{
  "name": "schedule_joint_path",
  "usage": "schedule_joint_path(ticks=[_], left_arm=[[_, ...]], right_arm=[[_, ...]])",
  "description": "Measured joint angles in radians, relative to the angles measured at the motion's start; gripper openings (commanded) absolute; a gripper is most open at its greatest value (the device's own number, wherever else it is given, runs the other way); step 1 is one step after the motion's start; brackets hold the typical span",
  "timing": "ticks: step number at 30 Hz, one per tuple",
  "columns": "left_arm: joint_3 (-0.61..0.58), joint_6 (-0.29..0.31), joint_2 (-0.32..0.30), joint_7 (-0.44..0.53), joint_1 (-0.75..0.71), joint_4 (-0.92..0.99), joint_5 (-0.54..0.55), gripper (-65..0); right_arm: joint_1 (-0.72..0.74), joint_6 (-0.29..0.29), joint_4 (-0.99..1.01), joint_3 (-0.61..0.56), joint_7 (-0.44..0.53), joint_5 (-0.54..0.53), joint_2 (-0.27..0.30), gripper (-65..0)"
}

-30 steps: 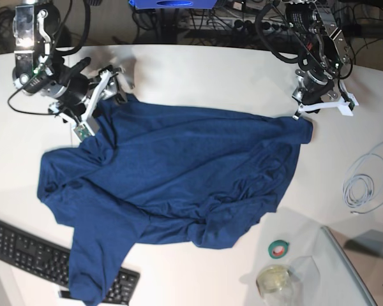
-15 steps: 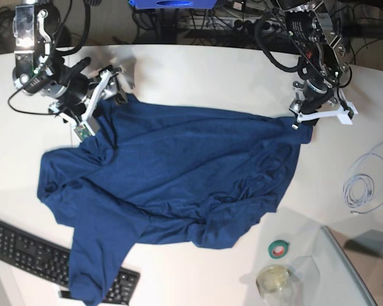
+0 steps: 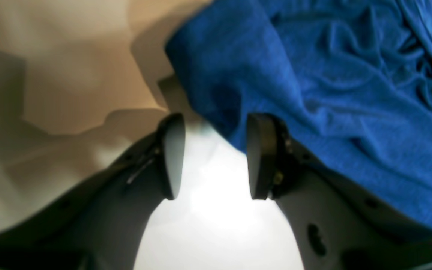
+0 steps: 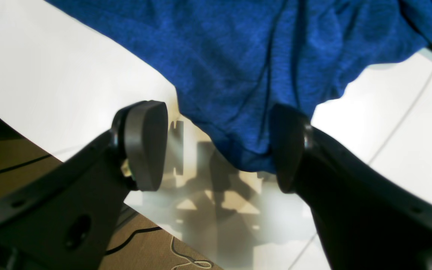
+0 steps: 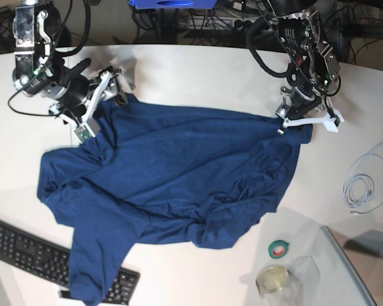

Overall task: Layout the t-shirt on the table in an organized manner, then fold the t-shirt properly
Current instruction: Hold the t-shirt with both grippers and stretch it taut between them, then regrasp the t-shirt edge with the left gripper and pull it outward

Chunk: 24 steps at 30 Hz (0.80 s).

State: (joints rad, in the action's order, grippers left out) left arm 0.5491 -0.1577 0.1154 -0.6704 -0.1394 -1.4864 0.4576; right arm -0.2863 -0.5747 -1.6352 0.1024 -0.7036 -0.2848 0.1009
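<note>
The dark navy t-shirt (image 5: 179,172) lies spread and wrinkled across the white table (image 5: 198,70). In the base view my left gripper (image 5: 306,124) sits at the shirt's far right corner. Its wrist view shows the left gripper (image 3: 216,122) open, with the shirt's (image 3: 332,93) edge lying just beyond and beside the right finger (image 3: 261,153). My right gripper (image 5: 105,102) is at the shirt's far left corner. That gripper (image 4: 216,123) is open wide, and the shirt's hem (image 4: 238,150) lies on the table below its fingers.
A black keyboard (image 5: 25,252) at the front left is partly under the shirt. A green tape roll (image 5: 279,248) and a glass jar (image 5: 274,278) stand front right beside a clear panel (image 5: 351,274). A white cable coil (image 5: 364,182) lies at the right.
My left gripper has opened and shifted a little left and toward the front, while the shirt's corner stays on the table. The right arm has not moved.
</note>
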Motion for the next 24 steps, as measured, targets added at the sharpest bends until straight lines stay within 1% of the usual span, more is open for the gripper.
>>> schedule_joint_path(ticks=[3, 4, 5, 7, 8, 17, 21, 24], left_arm=[[-0.001, 0.001, -0.002, 0.0, 0.007, 0.0, 0.0, -39.7], [-0.001, 0.0, 0.0, 0.0, 0.006, 0.0, 0.0, -41.8], [-0.001, 0.0, 0.001, 0.0, 0.004, 0.0, 0.0, -46.4], [-0.001, 0.0, 0.0, 0.0, 0.004, 0.002, -0.001, -58.1], [0.0, 0.0, -0.001, 0.0, 0.006, 0.004, -0.003, -65.0], [-0.001, 0.0, 0.001, -0.003, 0.018, 0.002, -0.001, -65.0], [-0.004, -0.001, 0.0, -0.011, 0.055, -0.009, -0.003, -65.0], [-0.042, -0.003, -0.003, -0.005, 0.06, -0.047, -0.003, -65.0]], right_arm=[[0.0, 0.0, 0.0, 0.0, 0.0, 0.0, 0.001, -25.2], [0.0, 0.0, 0.0, 0.0, 0.0, 0.0, 0.002, -25.2], [0.0, 0.0, 0.0, 0.0, 0.0, 0.0, 0.002, -25.2], [0.001, 0.0, 0.0, 0.0, 0.0, 0.0, 0.001, -25.2], [0.001, 0.0, 0.0, 0.0, 0.0, 0.0, 0.001, -25.2], [0.013, 0.0, 0.017, 0.0, 0.004, 0.0, 0.001, -25.2], [0.023, 0.0, 0.055, 0.0, 0.001, 0.0, 0.001, -25.2], [0.023, 0.0, 0.056, 0.0, 0.0, 0.0, 0.001, -25.2]])
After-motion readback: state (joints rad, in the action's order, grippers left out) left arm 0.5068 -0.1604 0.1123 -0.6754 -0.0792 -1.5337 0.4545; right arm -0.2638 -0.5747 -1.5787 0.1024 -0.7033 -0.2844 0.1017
